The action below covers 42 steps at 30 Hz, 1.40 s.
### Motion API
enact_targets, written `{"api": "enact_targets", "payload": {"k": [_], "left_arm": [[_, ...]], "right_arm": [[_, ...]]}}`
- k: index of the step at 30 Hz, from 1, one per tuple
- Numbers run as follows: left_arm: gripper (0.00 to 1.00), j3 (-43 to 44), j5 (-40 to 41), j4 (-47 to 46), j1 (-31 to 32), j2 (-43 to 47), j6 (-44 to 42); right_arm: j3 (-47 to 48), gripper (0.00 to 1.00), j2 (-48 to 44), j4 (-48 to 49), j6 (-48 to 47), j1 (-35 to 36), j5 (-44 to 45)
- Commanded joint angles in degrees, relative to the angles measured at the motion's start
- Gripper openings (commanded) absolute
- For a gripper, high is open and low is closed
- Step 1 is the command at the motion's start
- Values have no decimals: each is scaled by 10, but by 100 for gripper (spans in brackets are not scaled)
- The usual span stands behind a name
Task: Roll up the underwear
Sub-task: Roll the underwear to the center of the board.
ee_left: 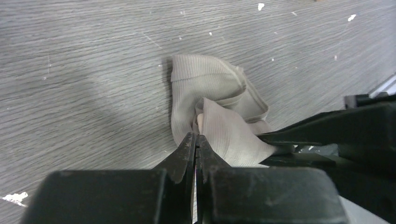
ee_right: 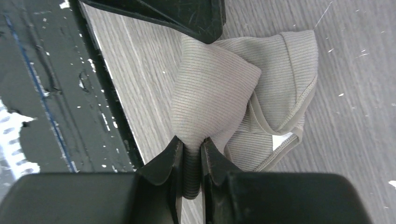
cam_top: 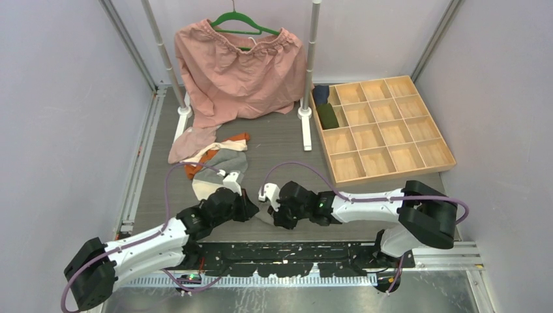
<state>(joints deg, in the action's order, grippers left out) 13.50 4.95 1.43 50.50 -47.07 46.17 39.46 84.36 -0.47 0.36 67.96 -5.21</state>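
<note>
Both clamped on cloth here: left gripper (ee_left: 196, 142) nipping a thin edge, right gripper (ee_right: 191, 156) biting a thick fold of the grey underwear (ee_right: 215, 88), bunched between them on the worktop (ee_left: 93, 70) right beside the near rail (ee_right: 46, 116), so I'd draw it flat toward the open room farther in before rolling.

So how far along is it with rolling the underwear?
Early. Done, maybe: two dark rolls sit in the wooden tray. In hand: both arms' jaws are shut on one grey ribbed piece, folded over but not yet a roll. Left: the heap of cream, orange and grey pieces behind lies unrolled.
</note>
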Motion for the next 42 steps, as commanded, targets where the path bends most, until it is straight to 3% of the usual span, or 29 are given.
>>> {"api": "enact_targets", "payload": {"k": [1, 9, 16, 28, 37, 42], "left_arm": [[1, -3, -24, 7, -2, 43, -29], [1, -11, -91, -28, -1, 84, -59], [1, -5, -134, -78, -1, 23, -75], [1, 32, -138, -185, -1, -118, -84], [1, 44, -126, -218, -1, -160, -83], [1, 50, -109, -231, -1, -210, -83]], "right_arm": [[-6, 1, 16, -31, 66, -25, -119], [-46, 1, 1, 69, 140, -90, -222], [-82, 1, 11, 153, 221, -155, -293], [-100, 1, 44, 169, 279, -216, -311], [-95, 1, 59, 145, 286, -238, -292], [-83, 10, 48, 103, 267, -239, -273]]}}
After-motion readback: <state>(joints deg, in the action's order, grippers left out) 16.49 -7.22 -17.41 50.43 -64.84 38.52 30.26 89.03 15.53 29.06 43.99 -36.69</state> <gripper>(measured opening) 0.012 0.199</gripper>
